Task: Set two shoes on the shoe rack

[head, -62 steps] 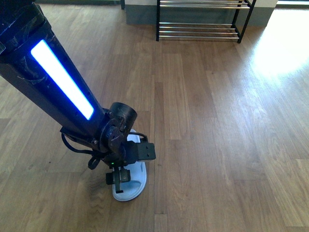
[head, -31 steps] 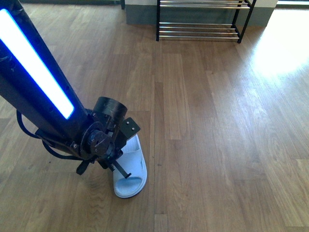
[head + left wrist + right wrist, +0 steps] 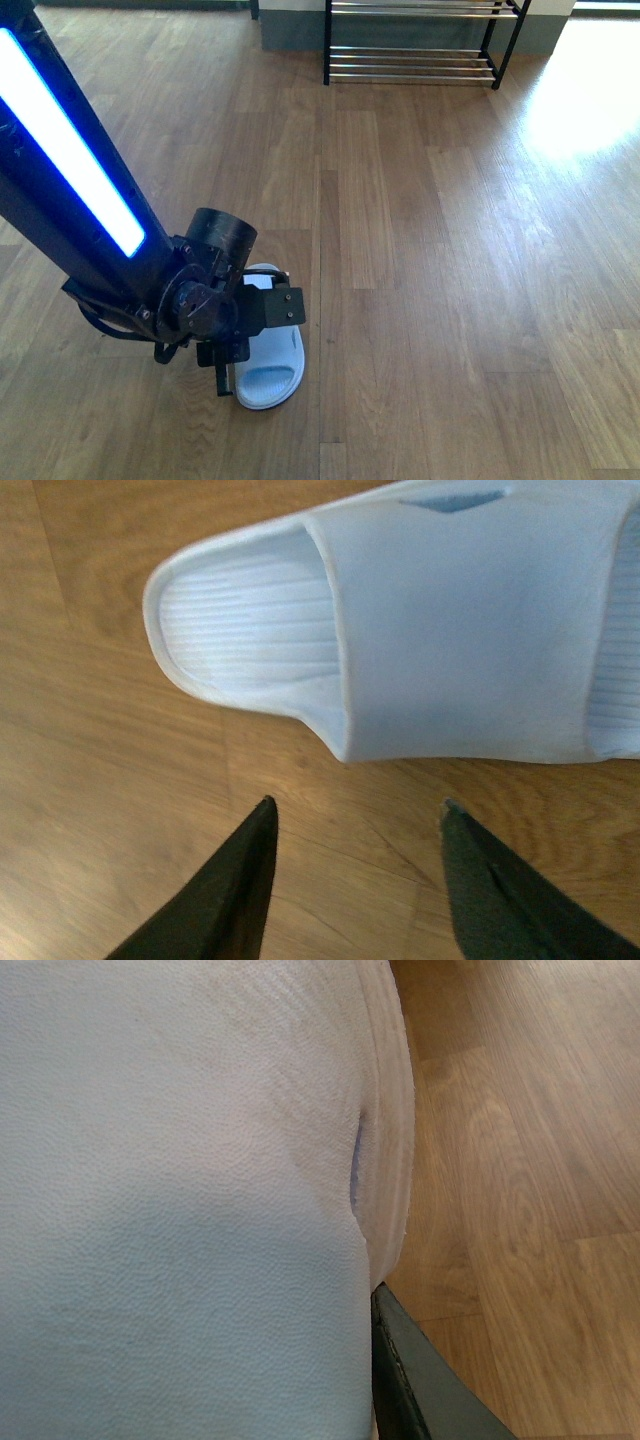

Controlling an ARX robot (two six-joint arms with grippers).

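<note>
While left hand (image 3: 360, 803) gapes by white slipper (image 3: 450, 630) on wood floor (image 3: 420, 250), right hand (image 3: 400, 1390) unclear.

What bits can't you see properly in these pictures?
Front view: the left arm covers part of the slipper.
Front view: the top edge cuts off the shoe rack; only low bars show.
Right wrist view: a second slipper fills the picture; one gripper finger shows, so its grip is unclear.
Left wrist view: the edge cuts off the slipper's far end.

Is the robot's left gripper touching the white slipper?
Apart. The left wrist view shows the left gripper with open jaws, and bare wood floor lies between their tips and the white slipper.
</note>
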